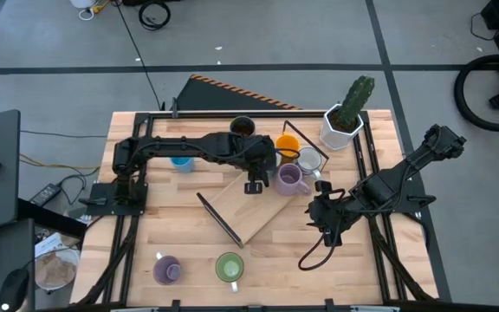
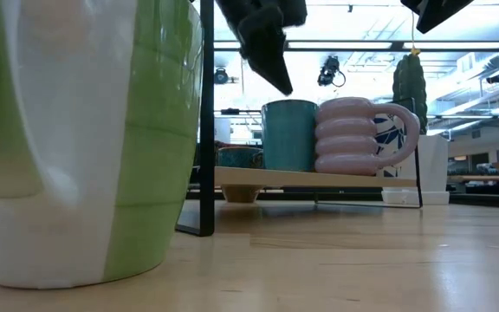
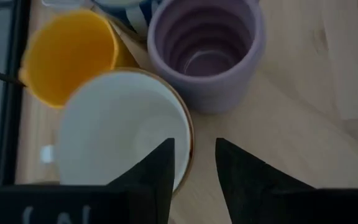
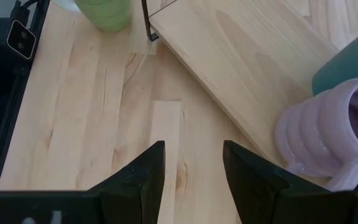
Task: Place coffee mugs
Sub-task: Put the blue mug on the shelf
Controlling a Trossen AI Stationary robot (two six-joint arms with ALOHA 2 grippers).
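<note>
The left gripper [image 3: 194,163], fingers spread and empty, hovers over the wooden board [image 1: 249,208] beside a white mug [image 3: 123,130]. With that mug already on the board, it should move away empty, avoiding the purple mug [image 3: 205,50] close by.

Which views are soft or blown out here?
Low view: green mug looms blurred at the lens, and ceiling lights glare behind the ribbed purple mug. Left wrist view: white mug and left gripper are soft. High view: even light.
</note>
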